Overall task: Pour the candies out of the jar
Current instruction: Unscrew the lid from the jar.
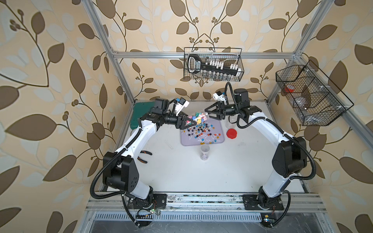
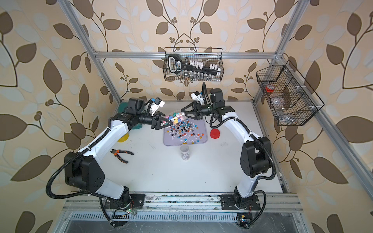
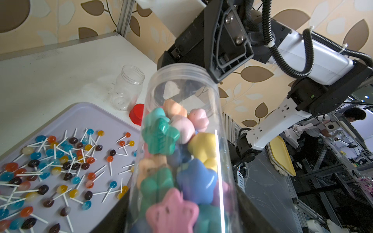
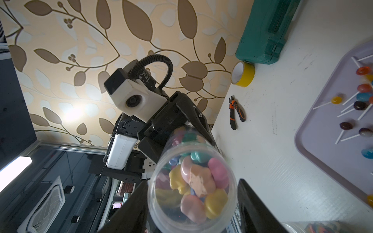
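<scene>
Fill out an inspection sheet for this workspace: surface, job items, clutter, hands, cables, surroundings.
Surface: white table, a few faint marks.
Job's things: jar of star candies lies tilted over the tray; lollipops scattered on the tray; red lid beside it.
Clutter: empty jar, upright jar of tiny sweets, pliers, tape, green case.
Hands: left hand shut on the jar's base; right hand straddles its open mouth, contact unclear.
Cables: black hoses along both arms.
Surroundings: wire baskets on the frame; leaf wallpaper.
</scene>
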Robot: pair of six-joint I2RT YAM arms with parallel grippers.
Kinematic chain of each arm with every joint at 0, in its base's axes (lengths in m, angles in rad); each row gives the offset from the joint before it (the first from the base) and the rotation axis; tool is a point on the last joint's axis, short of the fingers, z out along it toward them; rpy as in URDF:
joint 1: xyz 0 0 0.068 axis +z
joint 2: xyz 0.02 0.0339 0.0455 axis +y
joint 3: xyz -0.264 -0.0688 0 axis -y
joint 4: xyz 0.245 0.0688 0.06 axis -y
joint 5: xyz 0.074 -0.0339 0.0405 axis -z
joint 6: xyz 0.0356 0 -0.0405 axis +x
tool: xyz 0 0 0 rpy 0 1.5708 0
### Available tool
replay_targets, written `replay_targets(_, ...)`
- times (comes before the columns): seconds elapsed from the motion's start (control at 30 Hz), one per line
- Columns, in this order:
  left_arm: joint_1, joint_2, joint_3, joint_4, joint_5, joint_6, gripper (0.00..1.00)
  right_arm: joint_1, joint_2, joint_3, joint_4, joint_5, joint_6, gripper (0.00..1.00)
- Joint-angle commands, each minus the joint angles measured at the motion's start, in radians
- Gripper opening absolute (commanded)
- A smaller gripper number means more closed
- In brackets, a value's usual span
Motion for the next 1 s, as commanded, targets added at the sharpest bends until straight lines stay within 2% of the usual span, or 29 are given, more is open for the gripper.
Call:
replay_targets(0.0, -0.005, -0.054, 0.037, 0.064, 0.057, 0.009, 0.55, 0.005, 0.013, 0.016, 0.018, -0.001, -0.007, 0.54)
replay_targets(0.27, -0.005, -0.056, 0.006, 0.145, 0.058, -0.051, 0.55, 0.005, -0.016, -0.006, 0.078, -0.001, -0.026, 0.52)
replay_targets(0.6, -0.004, -0.057, -0.016, 0.247, 0.048, -0.125, 0.55, 0.013, -0.046, -0.084, 0.221, -0.052, -0.074, 0.44)
replay_targets(0.97, -0.004, -0.050, -0.040, 0.442, 0.046, -0.269, 0.55, 0.022, -0.082, -0.216, 0.520, -0.171, -0.113, 0.41)
